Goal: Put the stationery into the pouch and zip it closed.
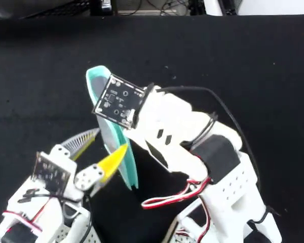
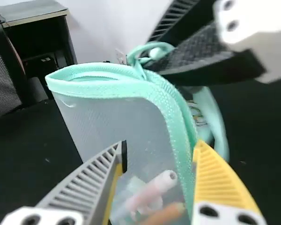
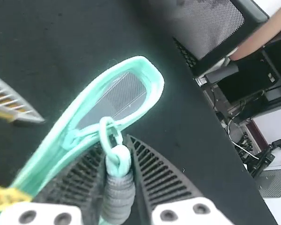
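Black table (image 1: 243, 61), mint-edged mesh pouch (image 2: 117, 117) upright, left claw (image 2: 158, 149) open around it, right claw (image 3: 116, 145) pinching zipper pull (image 3: 117, 190).

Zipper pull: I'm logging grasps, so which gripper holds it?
The right gripper, black fingers shut on the zipper pull; the left gripper, yellow-fingered, is open around the pouch.

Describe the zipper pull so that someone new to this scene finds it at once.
Above the black table, a see-through pouch edged in mint zipper tape is held upright between the two arms. At its upper end sits the zipper pull, pinched by the right gripper. It is the only small knotted cord loop, while the tape around it lies flat.
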Robot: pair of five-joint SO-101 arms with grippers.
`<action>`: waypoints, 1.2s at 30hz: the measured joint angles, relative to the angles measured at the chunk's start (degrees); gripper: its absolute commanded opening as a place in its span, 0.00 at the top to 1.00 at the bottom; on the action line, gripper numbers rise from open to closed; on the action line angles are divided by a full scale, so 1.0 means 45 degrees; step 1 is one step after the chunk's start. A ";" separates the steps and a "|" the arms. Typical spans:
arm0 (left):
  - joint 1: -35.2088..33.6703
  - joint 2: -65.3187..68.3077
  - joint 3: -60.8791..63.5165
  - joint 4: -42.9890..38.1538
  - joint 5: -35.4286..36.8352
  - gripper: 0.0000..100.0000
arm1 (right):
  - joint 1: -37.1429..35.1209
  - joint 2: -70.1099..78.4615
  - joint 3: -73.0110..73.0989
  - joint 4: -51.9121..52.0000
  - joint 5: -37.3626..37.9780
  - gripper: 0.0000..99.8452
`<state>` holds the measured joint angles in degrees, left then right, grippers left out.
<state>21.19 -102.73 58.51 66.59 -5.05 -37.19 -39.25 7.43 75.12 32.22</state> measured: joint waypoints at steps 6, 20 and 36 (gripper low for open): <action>-0.0684 0.0000 0.0254 -0.0371 0.0117 0.75 | 0.0020 0.0000 -0.0020 0.0098 0.0000 0.99; 0.0117 0.0000 -0.2325 0.2149 -0.0020 0.75 | -0.0332 0.0020 -0.0020 0.0098 -0.0703 0.99; -0.0234 -0.0020 0.0313 -0.0801 0.0449 0.75 | -0.0899 0.0000 0.0313 0.0098 -0.0762 0.99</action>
<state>20.13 -102.81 59.91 62.99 -3.03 -41.23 -39.25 8.84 75.56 28.79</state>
